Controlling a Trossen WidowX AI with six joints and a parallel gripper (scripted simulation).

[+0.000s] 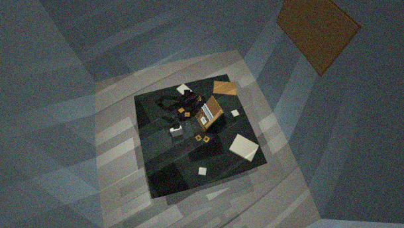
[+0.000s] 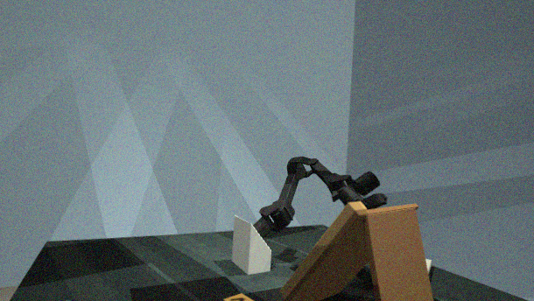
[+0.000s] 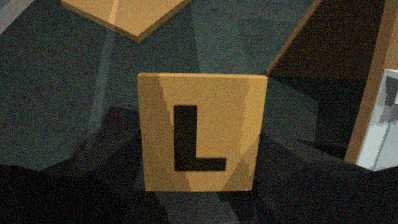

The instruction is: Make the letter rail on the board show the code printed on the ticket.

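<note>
The pincer [image 1: 199, 98] [image 3: 200, 137] was closed on 1 tile, the L tile [image 1: 199, 99] [image 3: 200, 132], gripped by its 2 side edges, likely so that its face stayed free and its leading edge could enter the rail. In the wrist view the letter stood upright between the fingers, and the tile touched nothing else that could be made out.

The sloped board [image 1: 215, 104] [image 2: 327, 254] stood just beside the pincer, with the pale rail [image 1: 207, 112] [image 3: 382, 135] across its face and the white ticket [image 1: 203, 120] below the rail. The ticket's code was too small to read, so the L's turn in the order could not be checked.

Nearer the arm's base than the pincer lay 2 loose tiles [image 1: 184, 112]; 2 more [image 1: 202, 138] lay beyond the board's lower end. All 4 looked set apart for separate pickups. The next move probably called for lining the L up with the open end, squared to the slope, since a skewed edge could jam or twist the tile in the grip.
</note>
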